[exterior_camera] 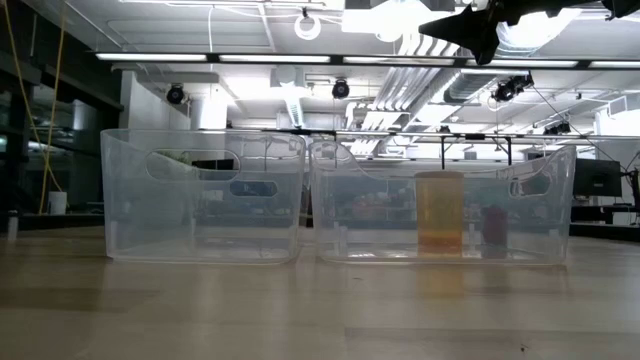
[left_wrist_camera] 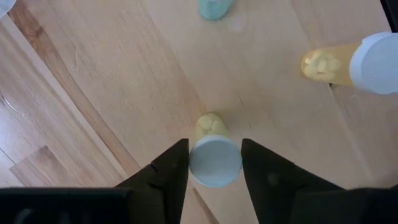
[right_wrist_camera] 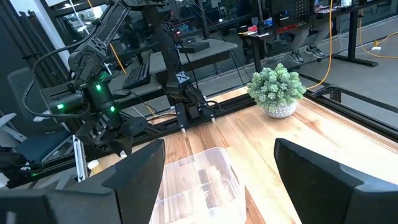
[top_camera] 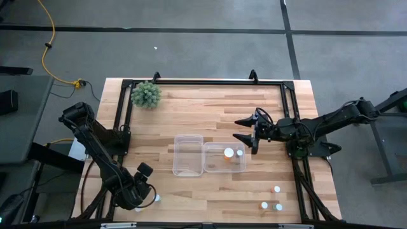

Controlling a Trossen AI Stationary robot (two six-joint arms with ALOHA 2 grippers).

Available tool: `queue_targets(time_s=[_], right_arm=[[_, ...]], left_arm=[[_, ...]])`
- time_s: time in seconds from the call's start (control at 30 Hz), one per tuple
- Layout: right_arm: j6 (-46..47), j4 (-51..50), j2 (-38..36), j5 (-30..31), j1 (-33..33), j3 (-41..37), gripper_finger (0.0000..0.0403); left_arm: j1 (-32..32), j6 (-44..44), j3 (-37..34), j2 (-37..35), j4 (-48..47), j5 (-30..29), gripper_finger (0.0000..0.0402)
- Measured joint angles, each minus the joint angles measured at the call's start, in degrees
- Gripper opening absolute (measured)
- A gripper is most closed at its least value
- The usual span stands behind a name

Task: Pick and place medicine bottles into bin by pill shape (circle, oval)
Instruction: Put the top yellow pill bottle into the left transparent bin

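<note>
Straddling a small yellow-bodied, white-capped medicine bottle (left_wrist_camera: 214, 155) at the table's near-left corner, the left gripper (left_wrist_camera: 214, 168) has its fingers spread either side of the cap, not yet pinching.

That bottle looks light, rigid and smooth, likely to roll or slip, so I judge the cap the best place to grip. Farther in, two clear plastic bins (top_camera: 188, 155) sit mid-table; the right-hand one (top_camera: 224, 158) already holds two bottles. Three more bottles (top_camera: 276, 189) stand near the right front edge. Beyond, the right gripper (top_camera: 245, 128) hovers wide open above the bins, and a fuzzy green plant ball (top_camera: 146, 95) sits at the far edge.
</note>
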Motion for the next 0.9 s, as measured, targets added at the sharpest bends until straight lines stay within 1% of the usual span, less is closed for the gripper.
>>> queue_targets(time_s=[0.33, 0.7, 0.83, 0.9], right_arm=[[0.0, 0.0, 0.0, 0.0, 0.0, 0.0, 0.0293], [0.0, 0.0, 0.0, 0.0, 0.0, 0.0, 0.0293], [0.0, 0.0, 0.0, 0.0, 0.0, 0.0, 0.0293], [0.0, 0.0, 0.0, 0.0, 0.0, 0.0, 0.0293]], left_arm=[[0.0, 0.9, 0.0, -0.1, 0.1, 0.0, 0.01], [0.0, 0.9, 0.0, -0.1, 0.0, 0.2, 0.0108], [1.2, 0.8, 0.3, -2.1, -0.4, 3.3, 0.0108], [2.2, 0.8, 0.8, -4.2, -1.6, 3.5, 0.0109]])
